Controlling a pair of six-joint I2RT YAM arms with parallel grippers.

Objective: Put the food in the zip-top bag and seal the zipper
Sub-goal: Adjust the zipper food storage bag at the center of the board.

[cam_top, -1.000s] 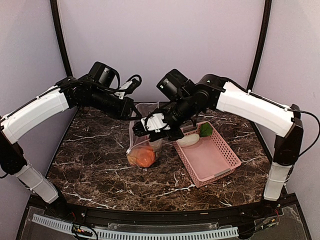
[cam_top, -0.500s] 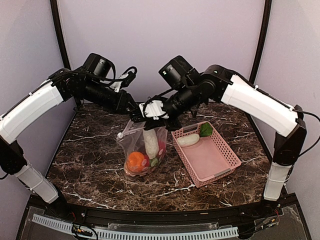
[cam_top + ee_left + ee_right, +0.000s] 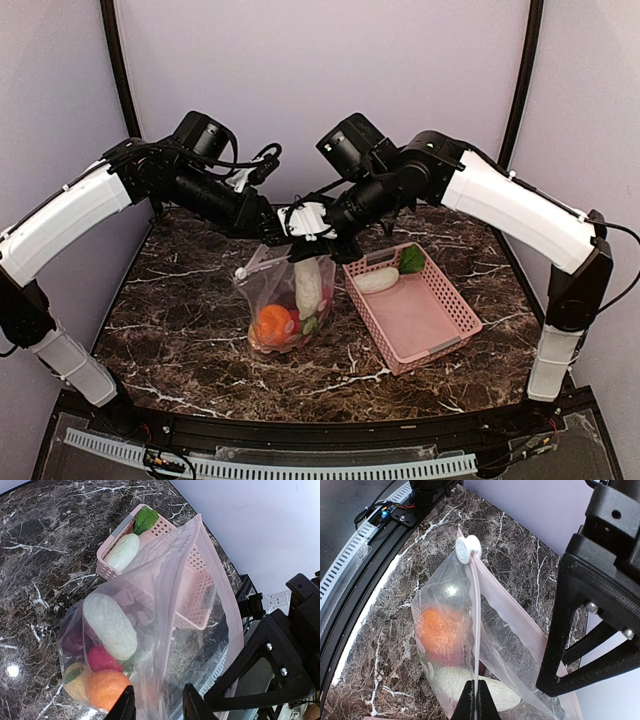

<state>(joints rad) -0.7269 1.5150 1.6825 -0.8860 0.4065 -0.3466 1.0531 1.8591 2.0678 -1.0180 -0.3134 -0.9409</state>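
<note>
Above the table (image 3: 180, 300), the right gripper (image 3: 475, 701) pinches the bag's (image 3: 270, 290) zipper (image 3: 476, 620), holding it up; the left gripper (image 3: 157, 706) sits slightly parted around the other lip. Most food (image 3: 272, 322) is inside. A radish (image 3: 375, 280) and leaf (image 3: 411, 260) remain in the basket (image 3: 418, 322); mouth unsealed.

Crinkly plastic bag (image 3: 200, 595) (glossy marble table (image 3: 180, 330))

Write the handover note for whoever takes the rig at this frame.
Left gripper: open, fingers astride the edge of the zip-top bag.
Right gripper: shut on the zipper, holding the bag upright.
Done: orange, one white radish and other food are in the bag.
Left to do: second radish and green leafy piece lie in the pink basket; zipper unsealed.
</note>
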